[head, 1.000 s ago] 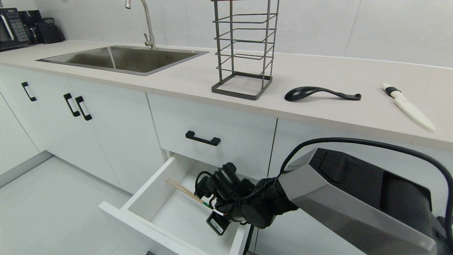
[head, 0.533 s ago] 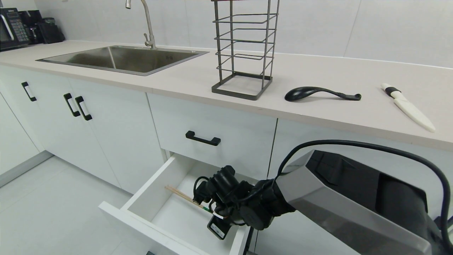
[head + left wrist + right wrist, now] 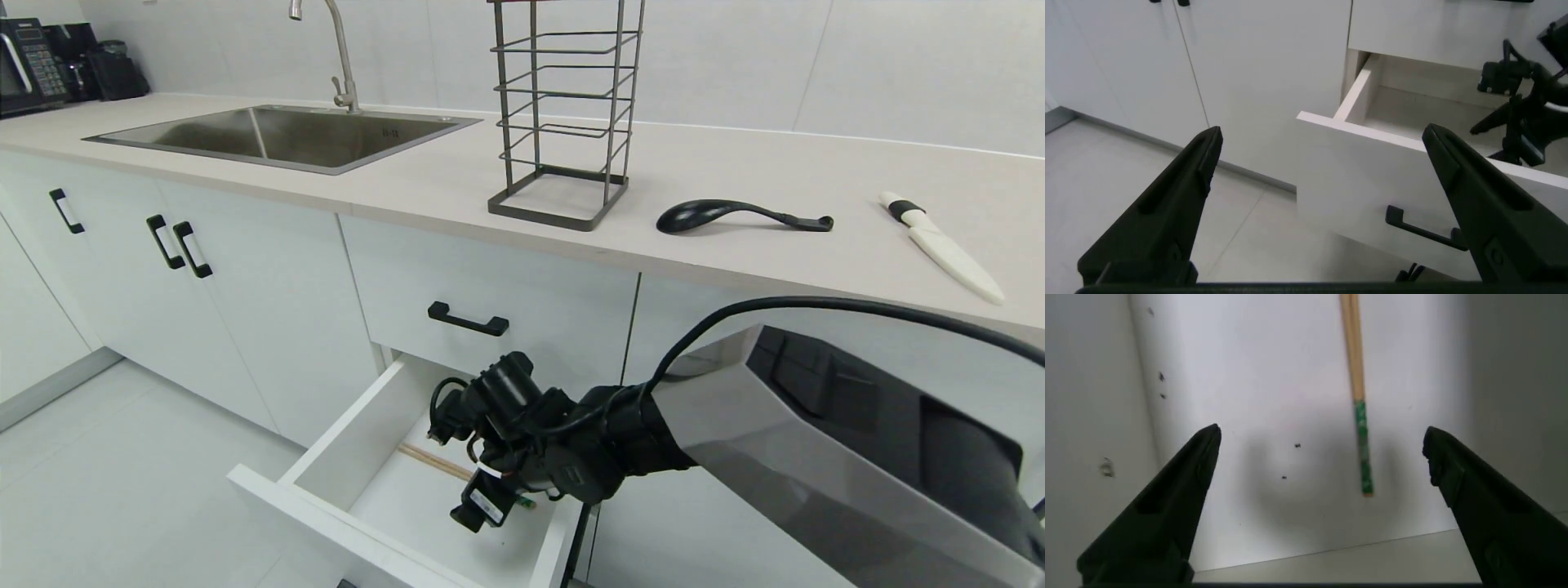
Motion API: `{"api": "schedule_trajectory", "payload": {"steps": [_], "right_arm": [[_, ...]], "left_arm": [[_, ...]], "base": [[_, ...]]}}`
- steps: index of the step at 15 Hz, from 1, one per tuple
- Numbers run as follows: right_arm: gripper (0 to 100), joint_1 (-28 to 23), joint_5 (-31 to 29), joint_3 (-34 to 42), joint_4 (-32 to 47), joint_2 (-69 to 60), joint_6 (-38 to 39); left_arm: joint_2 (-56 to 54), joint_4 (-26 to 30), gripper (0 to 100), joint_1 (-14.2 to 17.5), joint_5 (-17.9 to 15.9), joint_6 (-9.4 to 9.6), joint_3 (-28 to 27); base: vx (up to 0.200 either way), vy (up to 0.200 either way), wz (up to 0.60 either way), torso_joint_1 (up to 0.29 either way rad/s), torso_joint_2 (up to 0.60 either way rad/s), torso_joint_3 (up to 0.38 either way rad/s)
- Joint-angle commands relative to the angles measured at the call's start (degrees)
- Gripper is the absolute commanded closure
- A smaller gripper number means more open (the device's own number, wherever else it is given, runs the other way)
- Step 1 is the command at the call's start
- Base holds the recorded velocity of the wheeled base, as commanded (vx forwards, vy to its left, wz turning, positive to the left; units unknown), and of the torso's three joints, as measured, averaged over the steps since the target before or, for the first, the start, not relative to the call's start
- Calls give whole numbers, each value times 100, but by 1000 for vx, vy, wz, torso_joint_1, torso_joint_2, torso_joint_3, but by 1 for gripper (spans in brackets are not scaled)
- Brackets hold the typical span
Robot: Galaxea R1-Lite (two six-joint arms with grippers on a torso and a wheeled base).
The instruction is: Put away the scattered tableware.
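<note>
The right gripper [image 3: 1321, 434] hangs inside the open drawer [image 3: 326, 505], fingers spread wide with nothing between them. On the drawer floor beneath it lie the chopsticks [image 3: 1355, 367], side by side and flat, their green ends below the gap between the fingers and touching neither. The left gripper [image 3: 1321, 135] is outside the drawer, well apart from its front panel and facing it, also wide open and empty. On the counter [image 3: 457, 188] above the drawer stands a wire rack [image 3: 563, 114]. A black spoon [image 3: 710, 214] lies on the counter above and to the right of the drawer, and a white knife [image 3: 947, 249] lies farther right. A sink [image 3: 277, 135] sits above and to the drawer's left.
</note>
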Motion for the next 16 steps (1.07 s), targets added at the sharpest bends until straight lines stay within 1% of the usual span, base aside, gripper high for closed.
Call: {"api": "schedule_trajectory", "payload": {"steps": [1, 6, 8, 10, 11, 12, 13, 14, 15, 16], "right_arm": [[0, 139, -5, -35, -33, -600, 16], [0, 420, 4, -26, -306, -1321, 52], [0, 526, 57, -35, -701, -1646, 60], [0, 552, 312, -35, -1255, -1760, 69], [0, 631, 681, -149, -1422, -1804, 69], [0, 649, 1006, -334, -1431, -1840, 69], [0, 658, 1120, -431, -1431, -1848, 69], [0, 684, 1208, -984, -1475, -1848, 289], [0, 772, 1182, -1301, -1571, -1840, 570], [0, 789, 1111, -1345, -1765, -1848, 719]], "left_arm": [[7, -2, 0, 1, -2, -1, 0], [7, -2, 0, 1, -2, -1, 0], [7, -2, 0, 1, -2, -1, 0], [7, -2, 0, 1, -2, -1, 0], [7, -2, 0, 1, -2, -1, 0], [7, -2, 0, 1, 7, -1, 0], [7, -2, 0, 1, -2, -1, 0], [7, -2, 0, 1, -2, -1, 0], [7, -2, 0, 1, 7, -1, 0], [7, -2, 0, 1, -2, -1, 0]], "base": [[0, 0, 0, 0, 0, 0], [0, 0, 0, 0, 0, 0], [0, 0, 0, 0, 0, 0], [0, 0, 0, 0, 0, 0], [0, 0, 0, 0, 0, 0], [0, 0, 0, 0, 0, 0], [0, 0, 0, 0, 0, 0], [0, 0, 0, 0, 0, 0], [0, 0, 0, 0, 0, 0], [0, 0, 0, 0, 0, 0]]}}
